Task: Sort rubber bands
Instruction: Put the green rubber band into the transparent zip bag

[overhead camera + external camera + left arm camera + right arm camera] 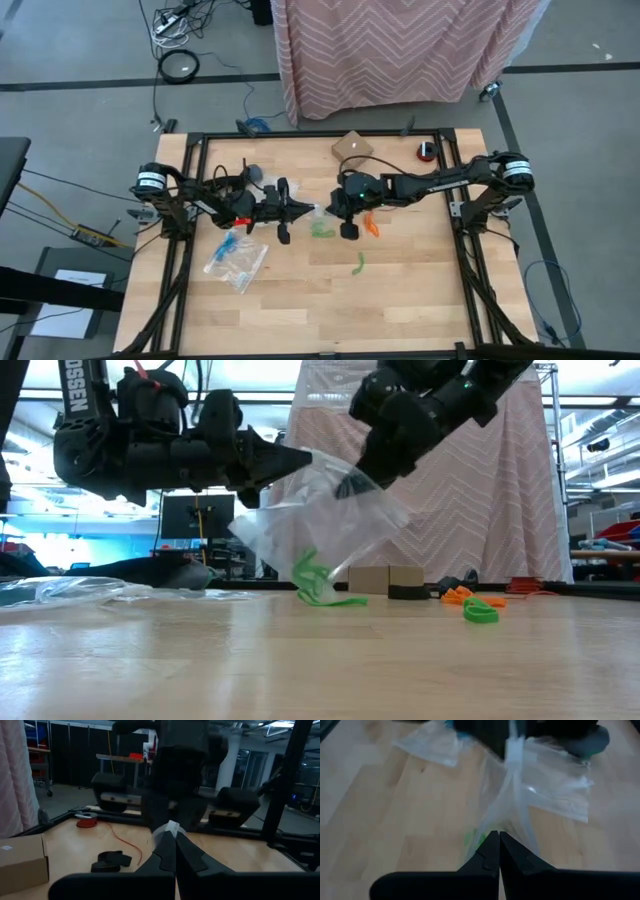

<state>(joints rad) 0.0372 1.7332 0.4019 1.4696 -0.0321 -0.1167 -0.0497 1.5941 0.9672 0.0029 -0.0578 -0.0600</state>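
Observation:
A clear zip bag [322, 510] hangs between my two grippers over the middle of the table. Green rubber bands [318, 588] show at its lower end, down on the wood. My left gripper [300, 459] comes level from the left, shut on the bag's top. My right gripper [352, 486] slants down from the right, shut but empty, its tips at the bag's mouth. Orange rubber bands [370, 226] and one loose green rubber band [358, 263] lie on the table near the right gripper. Blue rubber bands [228, 243] lie with other bags. My left gripper pinches the bag's top edge [171, 827] between its two fingertips, coming level from the table's left. The bag hangs below and to the right of the fingers. My right gripper reaches into the bag's mouth with its two fingers shut and empty, slanting down from the right. The plastic is drawn up into a bunched ridge toward the left gripper, and the bag's lower end [325, 595] rests on the table.
More clear zip bags [238, 262] lie at the left front. A cardboard box [352, 147] and a red roll [427, 151] stand near the far edge, with a small black object [110, 861] beside them. Bare wood [300, 310] lies toward the near edge.

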